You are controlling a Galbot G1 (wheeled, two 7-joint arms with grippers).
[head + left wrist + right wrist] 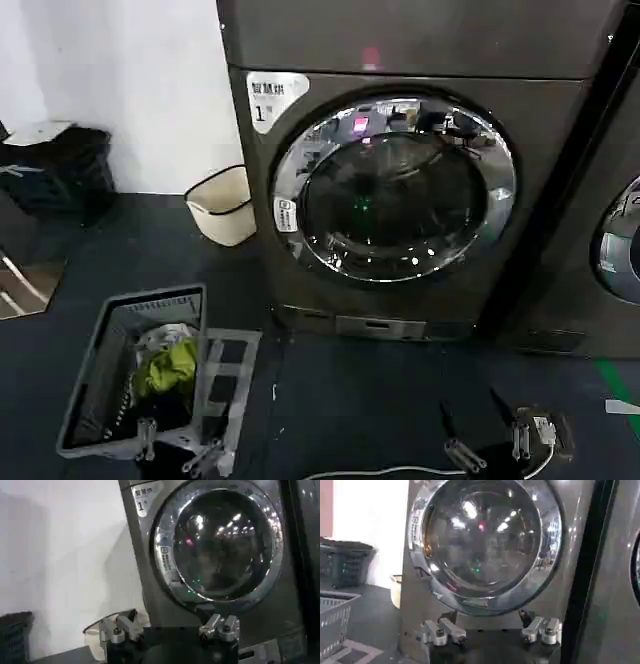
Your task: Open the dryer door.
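Floor (pixel 380 400): dark.
On it: a grey dryer (pixel 300 270), a grey laundry basket (pixel 105 370), a cream bin (pixel 225 205), a white cable (pixel 380 470).

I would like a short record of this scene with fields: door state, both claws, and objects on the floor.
dryer door: shut, flush with the grey machine marked "1"
left claw: open, low in front of the dryer, away from the door
right claw: open, low in front of the dryer, not touching the door
floor objects: laundry basket holding clothes; beige bin beside the dryer
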